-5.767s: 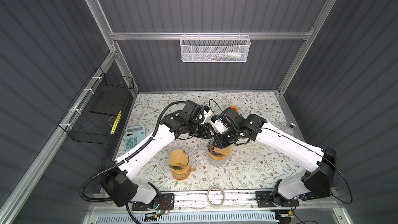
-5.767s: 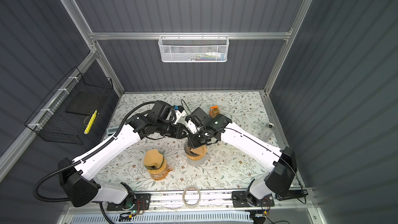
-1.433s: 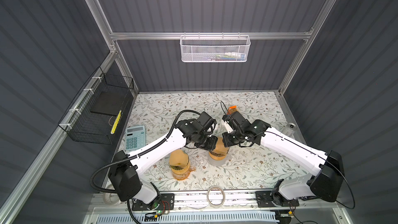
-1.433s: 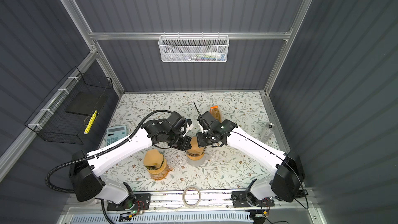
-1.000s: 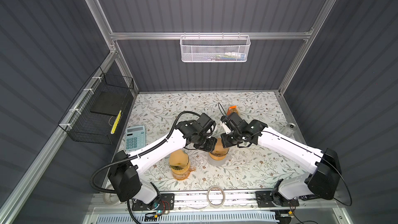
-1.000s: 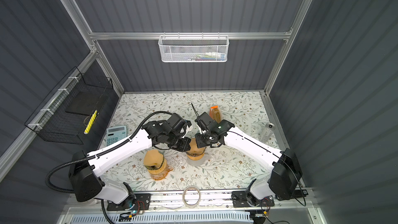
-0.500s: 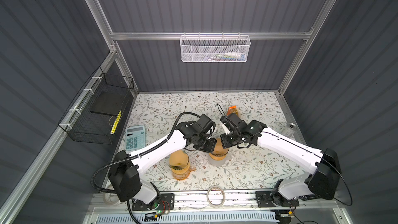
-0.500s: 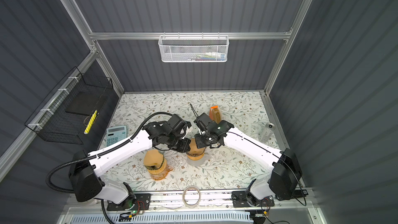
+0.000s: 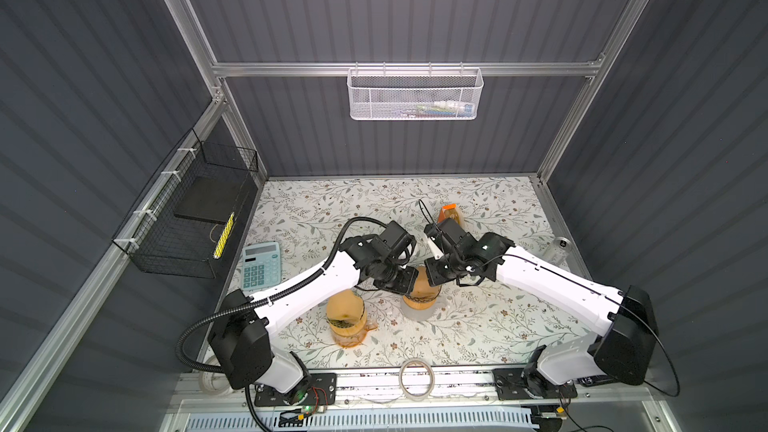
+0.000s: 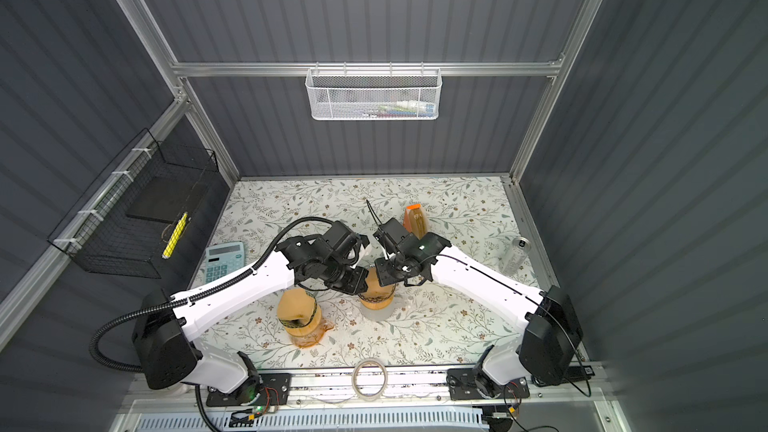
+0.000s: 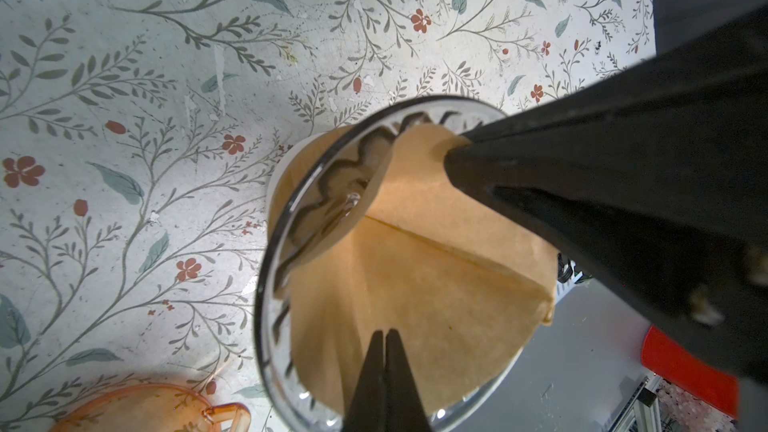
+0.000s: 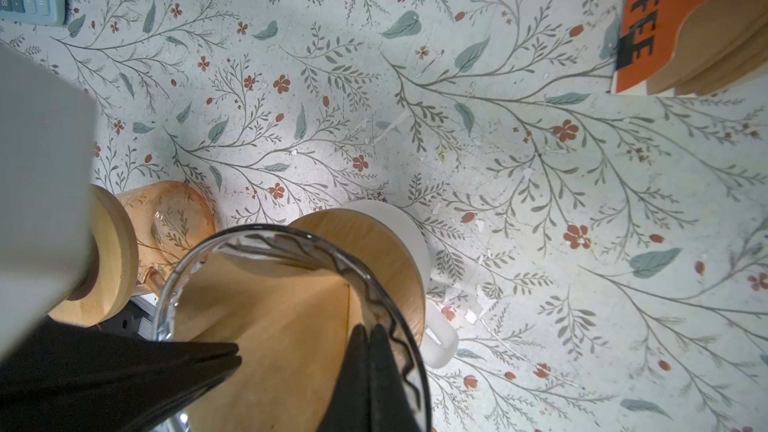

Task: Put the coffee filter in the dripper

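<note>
- While both jaws stand closed, left gripper (image 11: pixel 384 342) and right gripper (image 12: pixel 368 338) reach into the coffee filter (image 11: pixel 415 263); whether paper is pinched, you cannot tell.
- It lies inside the dripper (image 11: pixel 316 197).
- In both top views grippers hide only the sides of its mouth.

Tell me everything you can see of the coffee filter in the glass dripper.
The coffee filter is tan, unbleached-looking paper, opened into a cone with a straight seam running across it. It sits inside the clear glass dripper, mostly lining the ribbed wall, though one edge stands off the glass and a corner seems to poke past the rim. The shut left gripper and the shut right gripper both touch its inner face from opposite sides.
</note>
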Available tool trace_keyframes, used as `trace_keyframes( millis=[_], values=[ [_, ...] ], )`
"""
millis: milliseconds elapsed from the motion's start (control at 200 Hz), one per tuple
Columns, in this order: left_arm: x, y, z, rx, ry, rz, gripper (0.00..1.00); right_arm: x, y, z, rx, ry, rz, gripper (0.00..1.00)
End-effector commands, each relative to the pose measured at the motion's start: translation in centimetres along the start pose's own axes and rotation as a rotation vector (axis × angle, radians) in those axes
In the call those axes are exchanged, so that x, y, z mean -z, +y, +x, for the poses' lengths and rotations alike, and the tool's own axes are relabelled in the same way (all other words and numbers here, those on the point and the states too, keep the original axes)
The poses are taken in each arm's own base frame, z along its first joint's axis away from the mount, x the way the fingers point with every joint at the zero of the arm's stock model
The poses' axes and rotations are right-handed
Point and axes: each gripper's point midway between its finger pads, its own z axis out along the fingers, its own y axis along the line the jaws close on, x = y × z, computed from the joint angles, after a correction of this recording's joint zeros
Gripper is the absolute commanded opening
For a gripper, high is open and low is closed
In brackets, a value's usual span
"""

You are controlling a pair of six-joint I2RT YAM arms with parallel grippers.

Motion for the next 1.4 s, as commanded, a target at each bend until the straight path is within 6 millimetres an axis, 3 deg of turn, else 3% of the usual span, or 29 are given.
trace_keyframes(
  millis=[0, 495, 1066, 1271, 1391],
  values=[
    [0.5, 0.1, 0.6, 0.002, 0.002, -0.007, 0.02, -0.5, -0.3, 0.3, 0.013, 0.005, 0.024, 0.0],
    [1.4, -0.4, -0.3, -0.004, -0.033, 0.0, 0.02, 0.6, 0.5, -0.3, 0.027, -0.014, 0.008, 0.02],
    [2.3, -1.1, -0.9, -0.013, -0.077, 0.02, 0.03, 2.5, 0.8, -0.8, 0.041, -0.051, 0.025, 0.24],
    [2.1, -0.9, -0.6, -0.009, -0.069, 0.02, 0.03, 2.9, 0.4, -0.7, 0.039, -0.06, 0.042, 0.24],
    [1.9, -0.8, -0.4, -0.006, -0.061, 0.02, 0.03, 2.8, 0.2, -0.5, 0.043, -0.055, 0.054, 0.18]
  ],
)
